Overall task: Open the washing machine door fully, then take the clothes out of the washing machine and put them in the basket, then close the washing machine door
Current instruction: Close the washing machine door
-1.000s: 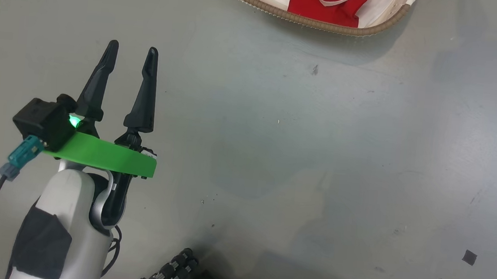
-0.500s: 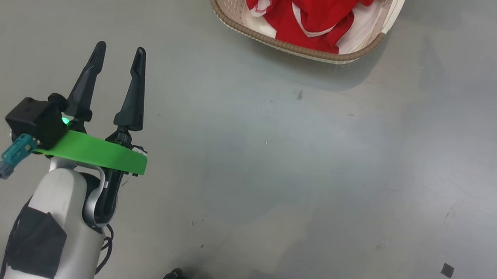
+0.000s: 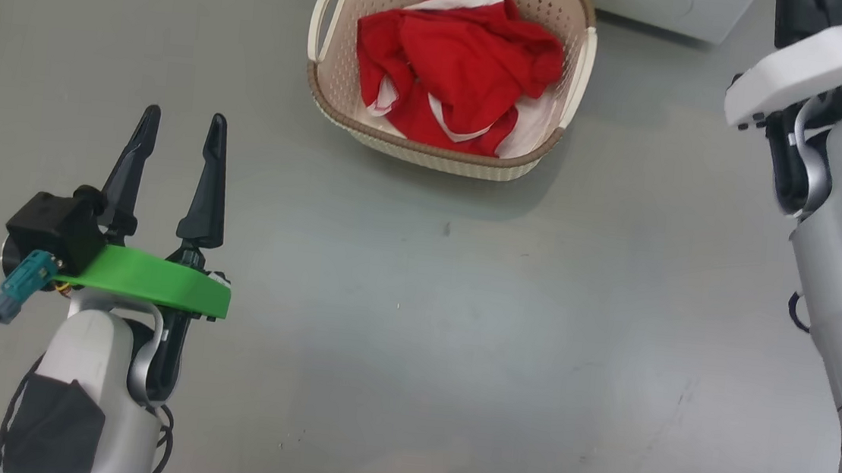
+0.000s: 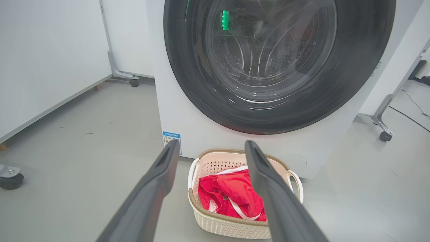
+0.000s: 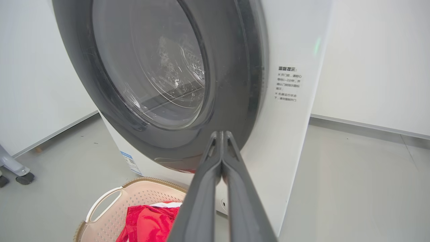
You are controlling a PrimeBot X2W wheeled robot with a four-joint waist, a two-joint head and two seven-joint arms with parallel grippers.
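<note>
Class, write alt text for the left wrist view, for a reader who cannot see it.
A cream basket of red clothes sits on the grey floor before a white washing machine whose round black-rimmed door looks shut. The left arm's dark jaws, spread open, frame the basket.

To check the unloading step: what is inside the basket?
Red clothes with white trim lie bunched inside the basket. Its perforated inner wall shows around them; whatever is under the clothes is covered.
</note>
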